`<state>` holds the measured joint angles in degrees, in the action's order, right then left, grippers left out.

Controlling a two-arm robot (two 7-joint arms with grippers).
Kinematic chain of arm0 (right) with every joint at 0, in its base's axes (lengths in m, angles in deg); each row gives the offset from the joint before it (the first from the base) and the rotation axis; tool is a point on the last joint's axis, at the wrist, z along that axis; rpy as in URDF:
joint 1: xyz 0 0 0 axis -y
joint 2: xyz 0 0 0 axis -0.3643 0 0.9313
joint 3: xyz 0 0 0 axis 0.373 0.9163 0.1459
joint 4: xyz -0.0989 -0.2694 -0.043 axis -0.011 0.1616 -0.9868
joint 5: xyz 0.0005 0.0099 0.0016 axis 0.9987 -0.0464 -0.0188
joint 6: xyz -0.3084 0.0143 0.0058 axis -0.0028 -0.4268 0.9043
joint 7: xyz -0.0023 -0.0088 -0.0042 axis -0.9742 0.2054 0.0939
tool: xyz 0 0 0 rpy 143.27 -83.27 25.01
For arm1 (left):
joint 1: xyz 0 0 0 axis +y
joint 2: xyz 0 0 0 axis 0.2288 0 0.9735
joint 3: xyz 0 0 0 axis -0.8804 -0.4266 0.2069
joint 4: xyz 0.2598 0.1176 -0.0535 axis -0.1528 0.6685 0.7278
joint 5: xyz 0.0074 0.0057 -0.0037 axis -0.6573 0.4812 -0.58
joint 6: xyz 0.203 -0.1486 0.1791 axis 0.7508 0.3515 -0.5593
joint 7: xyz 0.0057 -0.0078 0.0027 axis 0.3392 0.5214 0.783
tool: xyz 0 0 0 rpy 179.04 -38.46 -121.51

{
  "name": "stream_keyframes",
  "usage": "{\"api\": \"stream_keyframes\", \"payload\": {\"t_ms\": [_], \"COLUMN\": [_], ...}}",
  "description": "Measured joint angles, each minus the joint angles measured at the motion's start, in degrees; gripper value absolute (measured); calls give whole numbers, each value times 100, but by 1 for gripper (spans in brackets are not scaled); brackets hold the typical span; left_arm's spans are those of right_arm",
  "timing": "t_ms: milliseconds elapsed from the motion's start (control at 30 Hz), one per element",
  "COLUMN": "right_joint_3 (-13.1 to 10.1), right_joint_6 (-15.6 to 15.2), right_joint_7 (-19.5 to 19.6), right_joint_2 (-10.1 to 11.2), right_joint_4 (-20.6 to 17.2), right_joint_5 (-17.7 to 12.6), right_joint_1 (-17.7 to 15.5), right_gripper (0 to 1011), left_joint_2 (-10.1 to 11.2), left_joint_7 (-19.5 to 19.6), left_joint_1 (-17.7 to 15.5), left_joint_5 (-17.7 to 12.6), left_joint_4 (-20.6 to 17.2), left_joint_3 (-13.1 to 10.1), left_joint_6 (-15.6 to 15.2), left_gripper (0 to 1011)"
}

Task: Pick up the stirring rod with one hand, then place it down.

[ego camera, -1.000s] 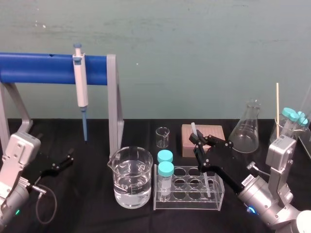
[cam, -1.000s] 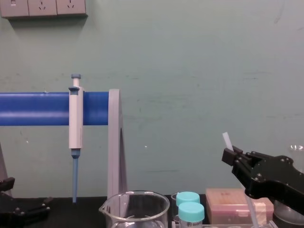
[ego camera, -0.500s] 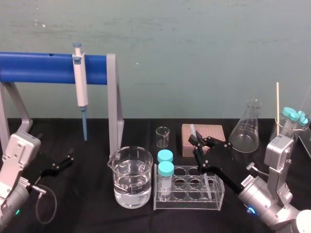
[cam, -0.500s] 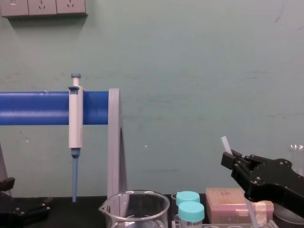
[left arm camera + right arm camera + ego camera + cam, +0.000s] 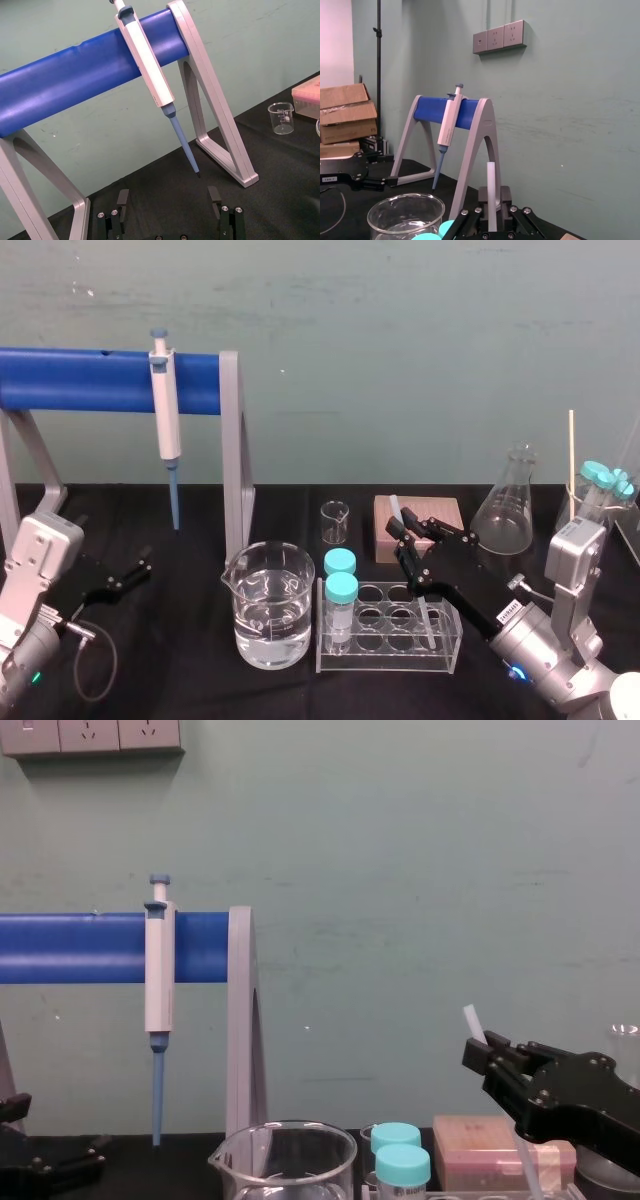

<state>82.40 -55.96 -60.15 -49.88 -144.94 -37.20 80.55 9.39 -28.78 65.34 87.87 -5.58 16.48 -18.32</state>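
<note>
In the head view the right gripper (image 5: 404, 528) sits right of centre, above the clear tube rack (image 5: 388, 652), its jaws just opening around the stirring rod (image 5: 396, 508). The rod leans a little, its blunt top poking above the fingers and its lower end down in a right-hand well of the rack; whether it touches the bottom cannot be told. A small white label on the right arm is too small to read. Two teal-capped vials (image 5: 341, 588) stand at the rack's left end, a beaker of water (image 5: 268, 605) is just left of them, and the left gripper (image 5: 125, 575) lies low at the left edge of the black table (image 5: 200, 680), well apart from the rod. The pipette (image 5: 165, 420) hangs on the blue stand (image 5: 80, 380) at upper left. In the left wrist view that gripper's fingers are spread wide at the bottom of the frame, holding nothing, with the pipette on the blue bar above them. In the right wrist view the rod stands upright at lower centre, between the black fingers, which are starting to open; a label at lower left is unreadable. In the chest view the rod's white tip sticks up from the slightly open gripper at lower right, and the wall sockets (image 5: 90, 735) at upper left carry no legible print.
</note>
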Motion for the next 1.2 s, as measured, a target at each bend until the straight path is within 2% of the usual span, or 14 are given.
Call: {"api": "stream_keyframes", "payload": {"t_ms": [67, 100, 200, 233, 300, 567, 633, 667, 767, 800, 967, 1100, 1167, 1200], "right_joint_3": [-1, -1, -1, -1, -1, -1, -1, -1, -1, -1, -1, -10, -42, -138], "right_joint_6": [2, 3, 4, 5, 6, 7, 7, 7, 7, 7, 7, 23, 66, 105], "right_joint_7": [0, 0, -1, -1, -1, -1, -1, -1, -1, -1, -1, 63, 176, 380], "right_joint_2": [0, 0, 0, 0, 0, 0, 0, 0, 0, 0, 0, -3, -17, -61], "right_joint_4": [-1, -2, -3, -3, -3, -3, -3, -3, -3, -3, -3, -30, -95, -205], "right_joint_5": [0, 0, 0, 0, 0, 0, 0, 0, 0, 0, 0, 47, 116, 194], "right_joint_1": [0, 0, 0, 0, 0, 0, 0, 0, 0, 0, 0, -14, -38, -91], "right_gripper": [174, 241, 299, 359, 397, 681, 715, 780, 835, 889, 995, 1000, 1000, 1000], "left_joint_2": [0, 0, 0, 0, 0, 0, 0, 0, 0, 0, 0, 0, 0, 0], "left_joint_7": [0, 0, 0, 0, 0, 0, 0, 0, 0, 0, 0, 0, 0, 0], "left_joint_1": [0, 0, 0, 0, 0, 0, 0, 0, 0, 0, 0, 0, 0, 0], "left_joint_5": [0, 0, 0, 0, 0, 0, 0, 0, 0, 0, 0, 0, 0, 0], "left_joint_4": [0, 0, 0, 0, 0, 0, 0, 0, 0, 0, 0, 0, 0, 0], "left_joint_3": [0, 0, 0, 0, 0, 0, 0, 0, 0, 0, 0, 0, 0, 0], "left_joint_6": [0, 0, 0, 0, 0, 0, 0, 0, 0, 0, 0, 0, 0, 0], "left_gripper": [1000, 1000, 1000, 1000, 1000, 1000, 1000, 1000, 1000, 1000, 1000, 1000, 1000, 1000]}}
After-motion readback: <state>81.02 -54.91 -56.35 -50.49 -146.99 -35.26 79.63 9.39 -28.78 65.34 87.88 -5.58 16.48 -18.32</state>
